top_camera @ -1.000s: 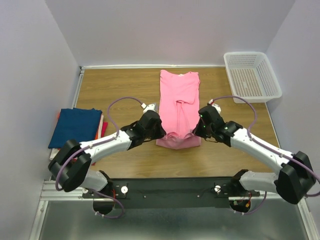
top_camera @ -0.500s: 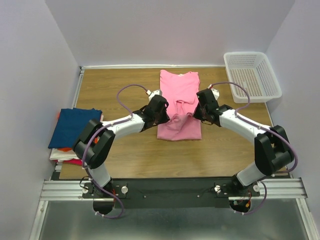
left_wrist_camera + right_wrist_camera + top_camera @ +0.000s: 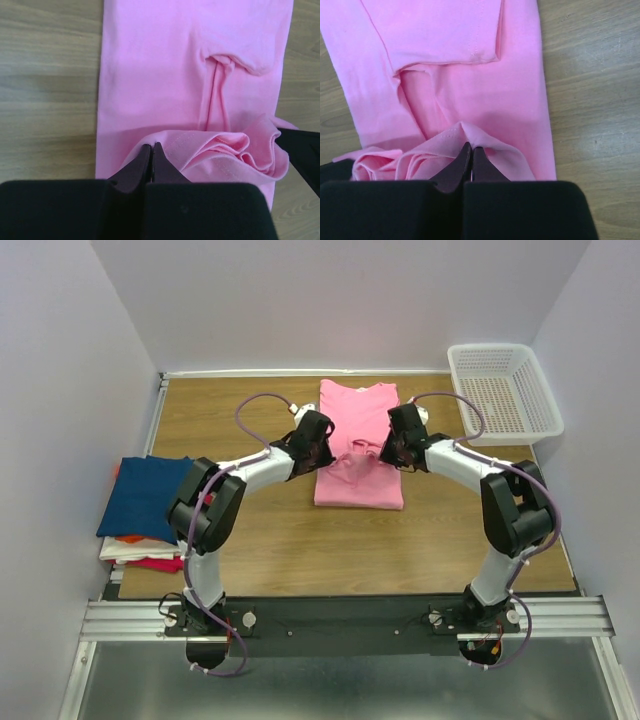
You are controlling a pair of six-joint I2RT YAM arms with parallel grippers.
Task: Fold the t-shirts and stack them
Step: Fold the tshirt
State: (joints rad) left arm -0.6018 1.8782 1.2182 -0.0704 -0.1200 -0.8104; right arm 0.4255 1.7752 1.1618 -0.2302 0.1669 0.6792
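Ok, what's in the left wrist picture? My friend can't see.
The left pincer is shut on a pink t-shirt, holding its hem up in bunched folds. The shirt lies on a wooden table; the right pincer peeks in at the right edge.

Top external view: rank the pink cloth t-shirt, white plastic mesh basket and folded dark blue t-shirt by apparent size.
1. pink cloth t-shirt and white plastic mesh basket: look about alike, so not ranked.
2. folded dark blue t-shirt: smallest.
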